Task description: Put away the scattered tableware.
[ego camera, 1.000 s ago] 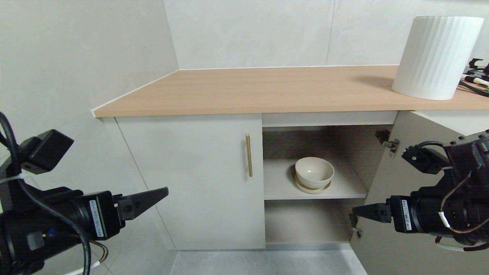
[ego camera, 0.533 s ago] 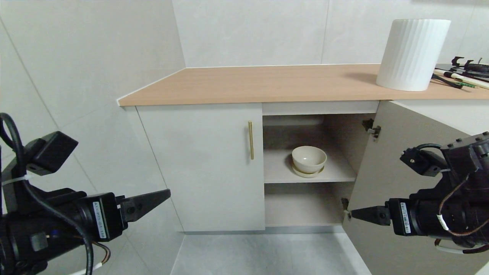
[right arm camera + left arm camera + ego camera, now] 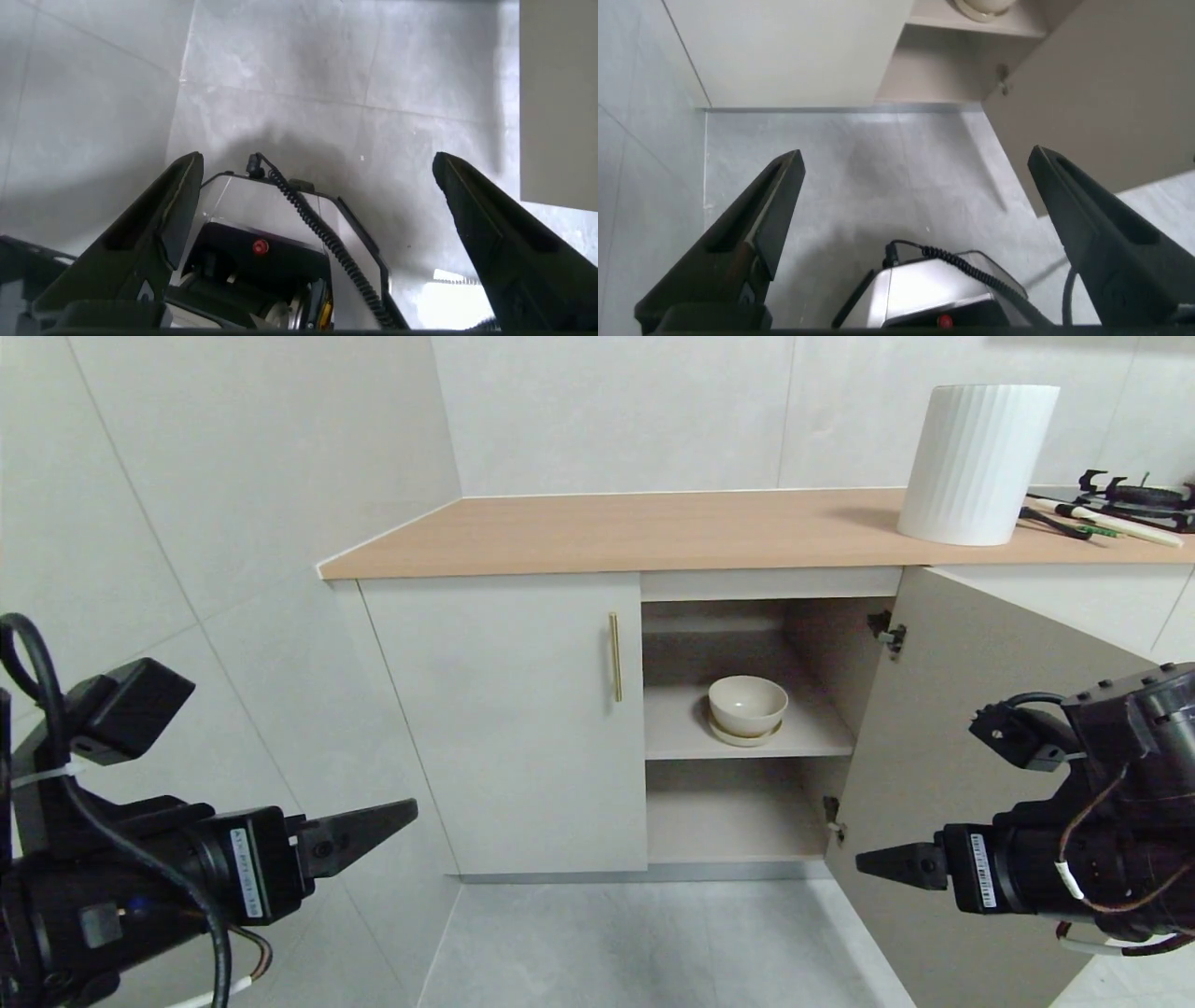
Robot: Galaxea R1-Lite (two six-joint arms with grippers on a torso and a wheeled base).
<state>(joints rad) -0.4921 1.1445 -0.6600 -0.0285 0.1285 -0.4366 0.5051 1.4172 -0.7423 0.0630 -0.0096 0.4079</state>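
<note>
Bowl (image 3: 747, 703) and saucer (image 3: 744, 738) are sitting together inside the cabinet's open right half, on the upper shelf (image 3: 677, 733), with the bowl standing upright on the saucer. Both are plain, glossy and cream-coloured; the bowl is round and deep, and the saucer's rim is showing as a slightly yellower ring beneath it. The right door (image 3: 934, 728) is standing swung wide, while the left door (image 3: 523, 728) with its slim brass handle (image 3: 615, 656) is staying closed. Above, a white ribbed canister (image 3: 976, 462) is standing on the wooden countertop (image 3: 635, 527), beside some utensils (image 3: 1111, 518). The left gripper (image 3: 407, 810) is hanging low in front of the closed door, well apart from the cabinet, its fingers (image 3: 757, 233) spread wide over grey floor (image 3: 653, 943). The right gripper (image 3: 864, 860) is hovering just before the open door, its fingers (image 3: 154, 233) likewise spread and holding nothing.
</note>
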